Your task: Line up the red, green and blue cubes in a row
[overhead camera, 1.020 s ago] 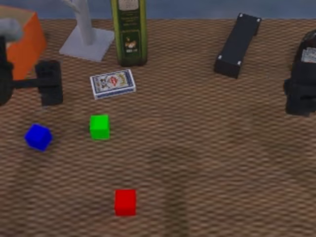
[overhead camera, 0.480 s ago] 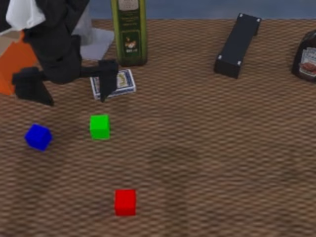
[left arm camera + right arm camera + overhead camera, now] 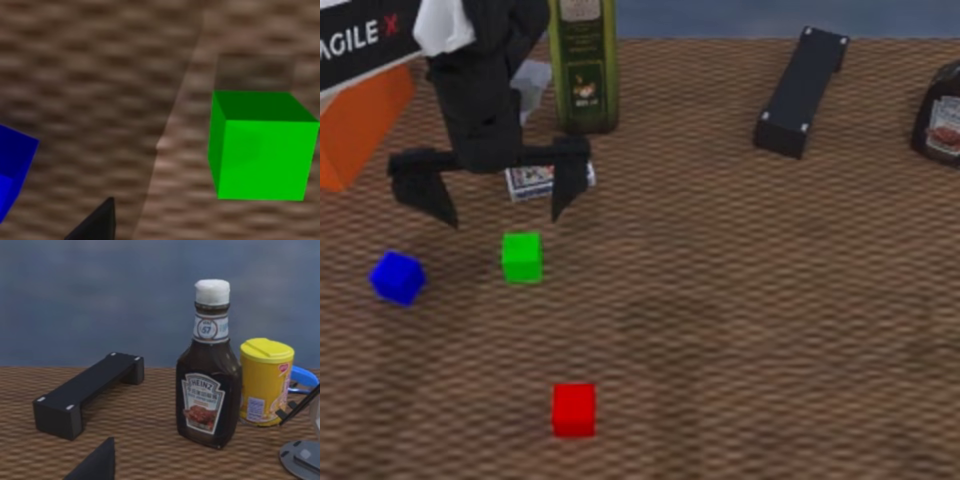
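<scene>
Since the earlier frames, the left gripper [image 3: 500,195] has swung in from the left edge of the top view to the upper left of the frame, where it now hangs over the woven bench [image 3: 750,300] with its jaws spread wide. The tips straddle the space just above the green cube [image 3: 522,257], a spread that looks chosen to leave room to drop around a cube. Behind it, the arm partly hides the playing-card box [image 3: 532,181] and stands just left of the olive-oil bottle [image 3: 582,65].

None of the cubes has shifted. Green sits left of centre; the blue cube [image 3: 398,277] lies to its left, near the left edge, a little lower and turned at an angle; the red cube [image 3: 574,410] lies well apart at the lower middle. No row exists yet, so the task seems barely begun. In the left wrist view the green cube [image 3: 260,145] fills much of the frame with the blue cube [image 3: 12,172] at the edge, which suggests green is the first target.

At the upper right rest a black bar-shaped block [image 3: 801,91] and a Heinz sauce bottle [image 3: 942,112]. The right arm is out of the top view; whether its jaws are apart cannot be told. Its wrist camera faces that sauce bottle [image 3: 208,370] and a yellow tub [image 3: 265,382].
</scene>
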`<state>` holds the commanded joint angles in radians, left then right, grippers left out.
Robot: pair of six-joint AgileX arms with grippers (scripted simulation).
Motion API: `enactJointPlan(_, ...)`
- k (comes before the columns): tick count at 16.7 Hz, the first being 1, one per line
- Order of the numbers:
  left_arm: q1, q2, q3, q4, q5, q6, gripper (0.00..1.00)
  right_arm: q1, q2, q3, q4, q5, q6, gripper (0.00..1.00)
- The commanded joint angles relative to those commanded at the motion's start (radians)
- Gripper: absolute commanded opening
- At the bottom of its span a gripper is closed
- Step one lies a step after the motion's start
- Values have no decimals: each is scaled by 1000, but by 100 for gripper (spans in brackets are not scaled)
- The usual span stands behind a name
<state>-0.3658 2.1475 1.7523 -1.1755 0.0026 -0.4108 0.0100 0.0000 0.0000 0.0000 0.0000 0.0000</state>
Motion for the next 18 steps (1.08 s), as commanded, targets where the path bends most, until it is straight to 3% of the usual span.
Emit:
enactJointPlan(6,3,7,-12,17,0,2,100,0,0,0,0,0,0,100)
enactJointPlan(13,2,86,-170,260,1,3,100,0,0,0,0,0,0,100)
enactJointPlan(18,1,92,-180,272,1,3,100,0,0,0,0,0,0,100)
